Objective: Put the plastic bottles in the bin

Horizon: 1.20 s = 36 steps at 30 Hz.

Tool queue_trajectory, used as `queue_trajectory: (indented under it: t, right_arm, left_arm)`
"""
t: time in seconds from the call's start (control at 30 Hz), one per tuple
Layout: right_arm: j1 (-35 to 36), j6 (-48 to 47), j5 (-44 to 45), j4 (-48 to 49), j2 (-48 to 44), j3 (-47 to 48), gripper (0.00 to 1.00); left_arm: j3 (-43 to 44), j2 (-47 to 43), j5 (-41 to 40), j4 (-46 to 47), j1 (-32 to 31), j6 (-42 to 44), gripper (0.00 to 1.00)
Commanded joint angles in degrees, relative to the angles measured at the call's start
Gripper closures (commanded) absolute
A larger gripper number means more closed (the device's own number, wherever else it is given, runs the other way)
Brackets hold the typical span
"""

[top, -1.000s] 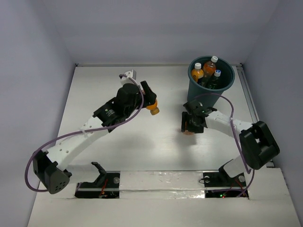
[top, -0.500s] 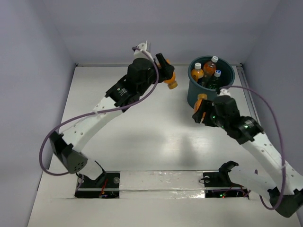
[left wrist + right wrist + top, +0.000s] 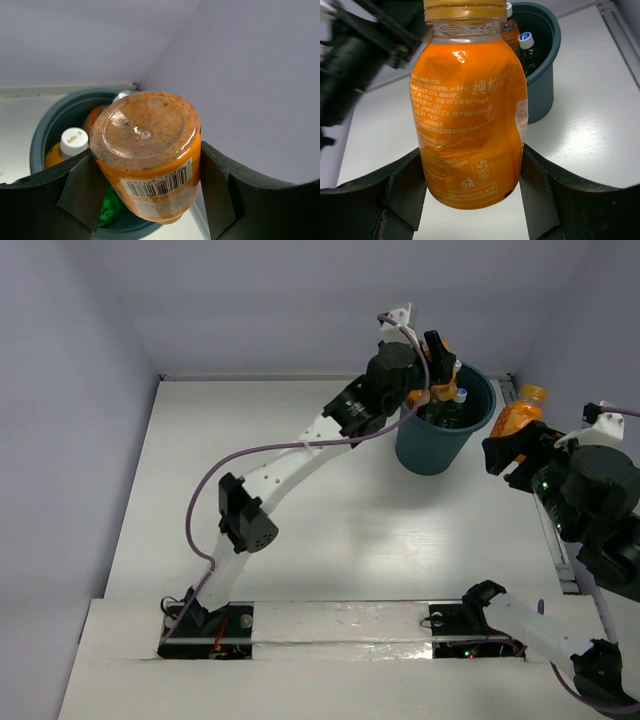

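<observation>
1. Lavender-grey walls [image 3: 300, 300] close in the white table [image 3: 300, 540] on three sides, and both grippers hang above the table's far right part.
2. Dark teal bin [image 3: 430, 445] stands on the table under the left gripper [image 3: 147, 187] and off to one side of the right gripper [image 3: 472, 195], clear of it.
3. Left gripper's jaws clamp a stubby orange bottle [image 3: 145, 150] over the bin.
4. Right gripper's jaws grip an orange-capped bottle [image 3: 470, 125], upright in the air.
5. Several capped bottles [image 3: 74, 140] lie inside the bin, beneath the left gripper.

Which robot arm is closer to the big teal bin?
Left. The left arm holds a speckled orange bottle in its jaws right above the rim of the bin. The right arm holds a bright orange bottle off to the bin's right, apart from it.
</observation>
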Motion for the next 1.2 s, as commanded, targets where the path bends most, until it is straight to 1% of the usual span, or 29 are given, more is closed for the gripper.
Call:
queue_trajectory:
  t: [0.0, 0.07, 0.1, 0.13, 0.17, 0.27, 0.3, 0.4, 0.5, 0.6, 0.63, 0.67, 0.7, 0.73, 0.77, 0.8, 0.83, 0.87, 0.9, 0.93, 0.97, 1.0, 1.03, 1.07, 1.1, 1.13, 1.17]
  right_arm:
    - [-0.29, -1.41, 2.67, -2.1, -0.01, 2.2, 0.58]
    - [-0.29, -1.5, 2.23, -2.1, -0.01, 2.46, 0.58]
    - [-0.29, -1.5, 2.23, -2.01, -0.01, 2.73, 0.58]
    - [-0.29, -1.59, 2.06, -1.92, 0.08, 2.82, 0.58]
    - [-0.29, -1.59, 1.88, -1.58, 0.25, 2.9, 0.58]
    - [-0.29, -1.59, 1.09, -0.87, 0.87, 2.99, 0.58]
    - [-0.29, -1.59, 0.48, -0.52, 1.48, 2.91, 0.58]
    - [-0.29, -2.11, 0.56, 1.15, 3.23, 1.42, 0.58]
    - [-0.82, -2.38, 0.73, 3.08, 5.26, 0.62, 0.59]
    - [-4.23, -3.43, -0.4, 5.98, 8.16, 0.1, 0.59]
    - [-5.55, -3.87, -1.36, 6.94, 9.73, 0.01, 0.59]
    - [-6.96, -4.31, -3.72, 8.95, 10.53, -0.08, 0.59]
    - [-9.75, -4.75, -5.23, 10.02, 11.41, -0.17, 0.59]
    - [-11.09, -6.06, -6.89, 10.99, 12.46, -0.08, 0.59]
    - [-11.88, -6.59, -8.13, 11.43, 15.61, 0.44, 0.59]
    - [-11.89, -7.55, -8.92, 11.87, 17.29, 1.05, 0.59]
    - [-13.11, -7.91, -9.45, 12.48, 18.96, 1.76, 0.58]
    - [-13.64, -8.18, -11.55, 13.45, 22.02, 2.2, 0.57]
    - [-13.65, -8.09, -12.09, 13.72, 23.53, 2.72, 0.57]
    - [-14.26, -8.09, -12.36, 14.24, 24.85, 3.25, 0.57]
    - [-14.26, -8.27, -12.88, 15.55, 26.0, 3.87, 0.55]
    - [-14.87, -8.27, -14.37, 15.74, 28.53, 4.39, 0.54]
    - [-14.88, -8.18, -14.56, 15.57, 29.95, 5.18, 0.53]
    - [-14.88, -8.09, -14.3, 15.22, 31.09, 6.67, 0.5]
    - [-14.88, -7.92, -13.42, 15.21, 32.76, 7.03, 0.45]
    - [-15.49, -7.66, -13.15, 15.13, 33.47, 7.56, 0.4]
    - [-15.49, -7.48, -12.72, 14.08, 34.0, 8.17, 0.29]
  left_arm:
    - [3.08, 2.72, -1.76, 5.47, -0.72, 2.38, 0.53]
    - [2.91, 4.56, -2.55, 7.75, -0.73, 3.44, 0.5]
    - [2.99, 5.09, -3.16, 9.5, -1.34, 4.14, 0.44]
    - [2.99, 6.14, -3.34, 10.12, -1.34, 5.54, 0.41]
    - [3.08, 6.59, -3.69, 11.0, -1.87, 6.16, 0.34]
    - [3.17, 8.52, -4.93, 11.19, -1.87, 7.57, 0.21]
    - [3.26, 9.13, -4.93, 10.75, -1.87, 7.75, 0.14]
    - [2.74, 8.53, -4.23, 9.96, -1.87, 7.84, 0.01]
    - [-0.42, 3.36, -4.05, 11.26, -1.87, 9.32, 0.01]
    - [-3.67, -1.13, -5.79, 11.54, -1.87, 12.31, 0.01]
    - [-4.73, -4.54, -6.07, 11.54, -1.87, 12.84, 0.01]
    - [-7.7, -6.66, -6.16, 11.54, -1.35, 13.2, 0.01]
    - [-9.55, -8.59, -5.98, 11.62, -1.34, 13.38, 0.01]
    - [-11.57, -13.23, -5.46, 11.89, -1.34, 13.38, 0.01]
    - [-14.12, -15.71, -5.28, 12.15, -0.74, 13.29, 0.01]
    - [-19.19, -18.17, -5.28, 12.5, -0.73, 13.03, 0.01]
    - [-21.85, -22.98, -5.28, 12.59, -0.73, 12.24, 0.01]
    - [-24.84, -25.64, -5.19, 12.85, -0.21, 11.71, 0.01]
    - [-30.61, -28.01, -4.84, 12.86, -0.2, 11.1, 0.01]
    - [-33.36, -32.91, -4.58, 12.68, -0.2, 9.87, 0.01]
    - [-36.61, -35.48, -4.31, 12.68, 0.32, 9.25, 0.01]
    - [-42.91, -37.94, -4.05, 12.33, 0.33, 8.64, 0.01]
    - [-45.84, -42.76, -4.05, 11.98, 0.85, 7.85, 0.01]
    - [-48.92, -45.15, -4.22, 11.19, 0.85, 5.93, 0.01]
    - [-54.43, -49.7, -4.57, 9.36, 0.85, 5.21, 0.01]
    - [-56.92, -51.83, -4.84, 8.21, 1.46, 4.59, 0.01]
    - [-59.47, -54.12, -5.01, 7.07, 1.99, 3.98, 0.01]
